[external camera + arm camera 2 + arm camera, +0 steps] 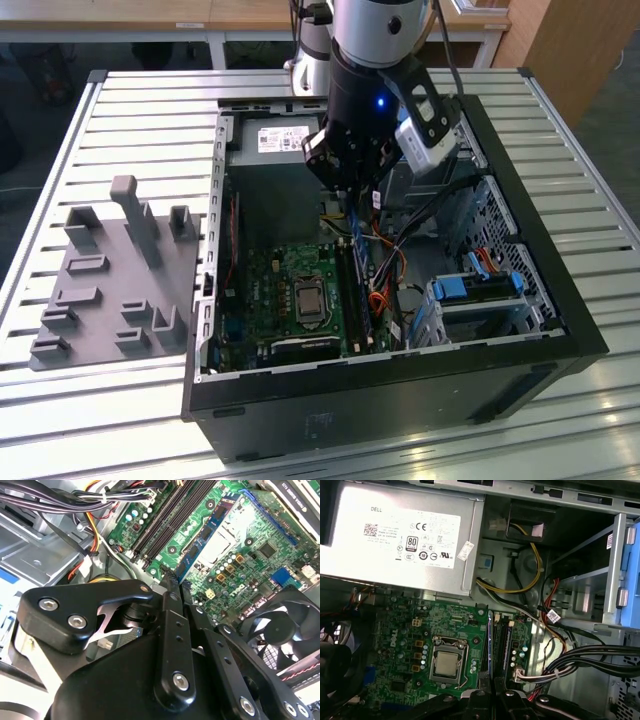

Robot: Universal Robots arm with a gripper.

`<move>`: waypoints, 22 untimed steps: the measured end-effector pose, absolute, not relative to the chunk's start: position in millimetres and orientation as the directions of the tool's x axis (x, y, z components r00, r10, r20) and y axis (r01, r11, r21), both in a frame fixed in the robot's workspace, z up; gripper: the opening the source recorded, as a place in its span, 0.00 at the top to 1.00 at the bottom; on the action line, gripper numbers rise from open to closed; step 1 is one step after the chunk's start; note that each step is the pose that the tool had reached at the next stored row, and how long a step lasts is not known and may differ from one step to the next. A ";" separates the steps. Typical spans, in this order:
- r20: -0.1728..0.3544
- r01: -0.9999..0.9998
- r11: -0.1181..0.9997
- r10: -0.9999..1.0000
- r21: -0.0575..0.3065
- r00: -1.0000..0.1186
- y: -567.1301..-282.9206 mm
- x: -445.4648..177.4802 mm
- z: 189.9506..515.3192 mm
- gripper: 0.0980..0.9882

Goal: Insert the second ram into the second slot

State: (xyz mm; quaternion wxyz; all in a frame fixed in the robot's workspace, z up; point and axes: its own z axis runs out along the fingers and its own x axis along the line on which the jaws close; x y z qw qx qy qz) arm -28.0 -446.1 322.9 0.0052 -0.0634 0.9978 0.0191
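Observation:
My gripper (348, 195) hangs inside the open computer case (400, 385), over the far end of the black memory slots (372, 300). In both wrist views its fingers (492, 692) (172, 580) are pressed close together. A thin blue ram (358, 250) runs edge-on from between them, and in the first wrist view the ram (491, 645) lines up with the slots (506, 640) beside the processor socket (445, 662). Whether its lower edge touches a slot I cannot tell. The second wrist view has the slots (165, 515) ahead of the fingertips.
A silver power supply (280, 140) fills the case's far end. Bundled cables (400, 260) and light-blue drive-bay clips (480, 290) lie on the exterior view's right of the slots. A grey fixture plate (110, 290) sits on the slatted table at the left. A fan (285, 625) is near the board.

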 end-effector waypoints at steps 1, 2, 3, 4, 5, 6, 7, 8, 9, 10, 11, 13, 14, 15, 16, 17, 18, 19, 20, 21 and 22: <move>-0.013 -0.125 0.991 -0.124 0.037 -0.992 -446.1 -28.0 322.7 0.96; -0.013 -0.121 0.992 -0.121 0.038 -0.993 -446.1 -28.0 322.5 0.96; -0.013 -0.116 0.993 -0.115 0.038 -0.993 -446.1 -28.0 322.2 0.96; -0.013 -0.109 0.993 -0.108 0.038 -0.994 -446.1 -28.0 321.9 0.96; -0.013 -0.101 0.994 -0.101 0.038 -0.995 -446.1 -28.0 321.6 0.96; -0.013 -0.094 0.995 -0.094 0.038 -0.996 -446.1 -28.0 321.4 0.96; -0.013 -0.088 0.995 -0.088 0.038 -0.996 -446.1 -28.0 321.2 0.96; -0.013 -0.085 0.996 -0.084 0.038 -0.996 -446.1 -28.0 321.0 0.96; -0.013 -0.083 0.996 -0.082 0.038 -0.997 -446.1 -28.0 320.8 0.96; -0.013 -0.082 0.996 -0.081 0.038 -0.997 -446.1 -28.0 320.6 0.96; -0.013 -0.081 0.996 -0.081 0.038 -0.997 -446.1 -28.0 320.4 0.96; -0.013 -0.080 0.996 -0.080 0.038 -0.997 -446.1 -28.0 320.0 0.96; -0.013 -0.080 0.996 -0.080 0.038 -0.997 -446.1 -28.0 319.8 0.96; -0.013 -0.080 0.996 -0.079 0.038 -0.997 -446.1 -28.0 319.6 0.96; -0.013 -0.079 0.996 -0.079 0.038 -0.997 -446.1 -28.0 319.5 0.96; -0.013 -0.079 0.996 -0.078 0.038 -0.997 -446.1 -28.0 319.3 0.96; -0.013 -0.078 0.996 -0.078 0.038 -0.997 -446.1 -28.0 319.1 0.96; -0.013 -0.078 0.996 -0.078 0.038 -0.997 -446.1 -28.0 318.9 0.96; -0.013 -0.078 0.996 -0.077 0.038 -0.997 -446.1 -28.0 318.6 0.96; -0.013 -0.077 0.996 -0.077 0.038 -0.997 -446.1 -28.0 318.4 0.96; -0.013 -0.077 0.996 -0.077 0.038 -0.997 -446.1 -28.0 318.2 0.96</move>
